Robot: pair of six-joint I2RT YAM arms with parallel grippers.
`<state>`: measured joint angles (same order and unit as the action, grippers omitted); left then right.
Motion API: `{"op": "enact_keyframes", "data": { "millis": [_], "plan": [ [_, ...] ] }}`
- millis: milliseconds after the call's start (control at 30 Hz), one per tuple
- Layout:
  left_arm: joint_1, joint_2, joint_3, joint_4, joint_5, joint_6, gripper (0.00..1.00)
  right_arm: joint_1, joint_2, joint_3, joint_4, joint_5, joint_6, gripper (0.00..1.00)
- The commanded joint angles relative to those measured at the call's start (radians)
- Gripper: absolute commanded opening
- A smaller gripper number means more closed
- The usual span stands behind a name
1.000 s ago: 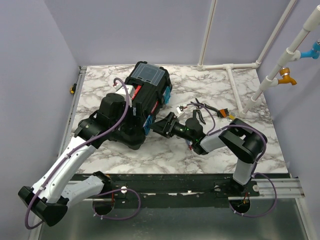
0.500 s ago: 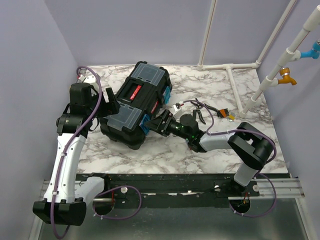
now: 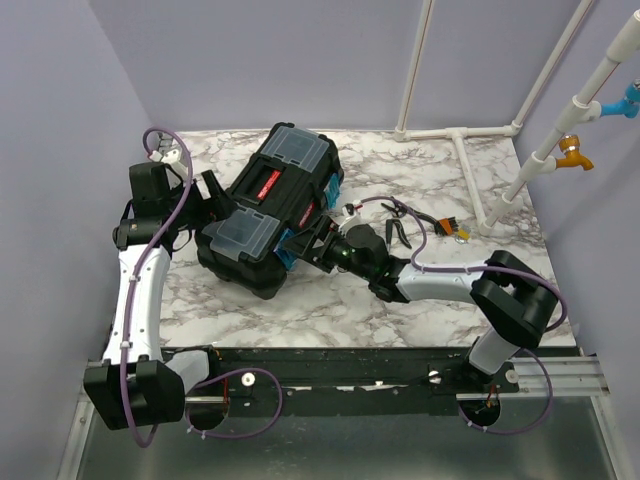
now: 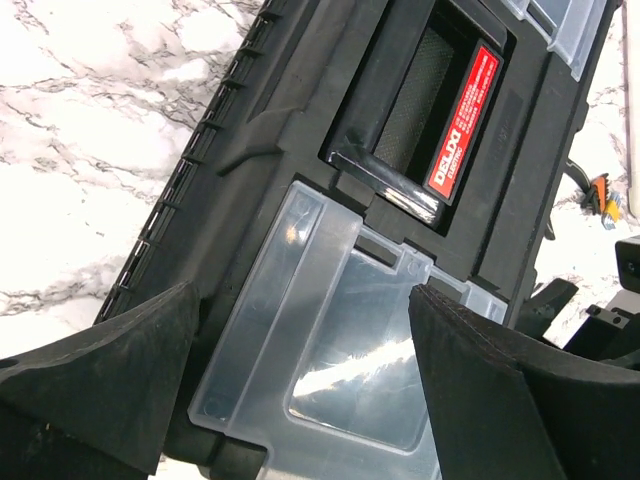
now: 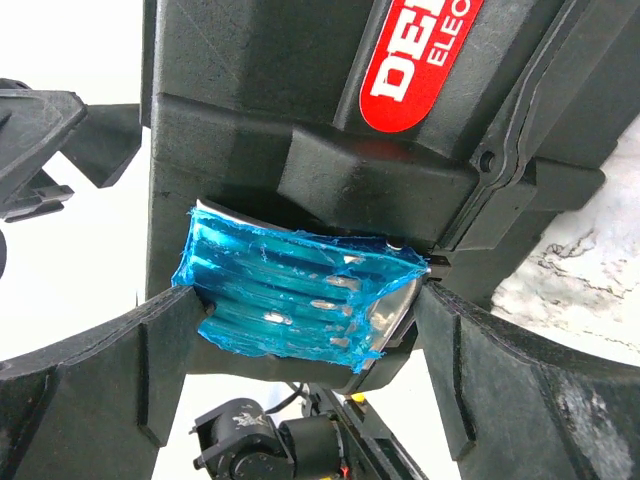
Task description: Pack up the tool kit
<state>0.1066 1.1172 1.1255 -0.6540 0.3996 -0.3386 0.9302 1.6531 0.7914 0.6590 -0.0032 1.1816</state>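
Observation:
The black toolbox (image 3: 262,262) lies closed and slanted at the table's left middle, with a red handle label (image 3: 272,183) and two grey translucent lid compartments (image 3: 243,228). My left gripper (image 3: 216,197) is open at the toolbox's left end. In the left wrist view its jaws (image 4: 300,400) straddle the near compartment lid (image 4: 340,340) without gripping it. My right gripper (image 3: 306,243) is open at the toolbox's front side. In the right wrist view its jaws (image 5: 305,330) stand either side of a teal latch (image 5: 290,295). Small tools (image 3: 402,218) lie right of the box.
An orange and yellow small item (image 3: 450,228) lies on the marble table (image 3: 330,300) at the right. White pipes (image 3: 455,132) run along the back right. Purple walls close in the left side and the back.
My left arm has swung off the toolbox top to its left end. My right gripper has stayed at the teal latch. The toolbox has shifted slightly.

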Motion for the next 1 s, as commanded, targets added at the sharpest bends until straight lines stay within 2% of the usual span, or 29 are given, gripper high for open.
{"op": "enact_keyframes", "data": {
  "millis": [0,167,400,700,967],
  "plan": [
    [0.013,0.011,-0.06,0.041,0.129,-0.033,0.87,0.021,-0.002,0.043,-0.121,0.108,-0.004,0.96],
    [0.017,0.049,-0.088,0.052,0.19,-0.044,0.87,0.029,-0.023,0.036,-0.166,0.135,0.044,0.96],
    [0.016,0.064,-0.105,0.077,0.256,-0.05,0.78,0.029,-0.061,0.056,-0.274,0.172,0.055,0.93],
    [0.017,0.072,-0.113,0.081,0.275,-0.051,0.76,0.03,-0.029,-0.013,-0.169,0.117,0.079,0.75],
    [0.018,0.072,-0.132,0.097,0.278,-0.059,0.75,0.029,-0.019,-0.035,-0.162,0.126,0.082,0.57]
  ]
}}
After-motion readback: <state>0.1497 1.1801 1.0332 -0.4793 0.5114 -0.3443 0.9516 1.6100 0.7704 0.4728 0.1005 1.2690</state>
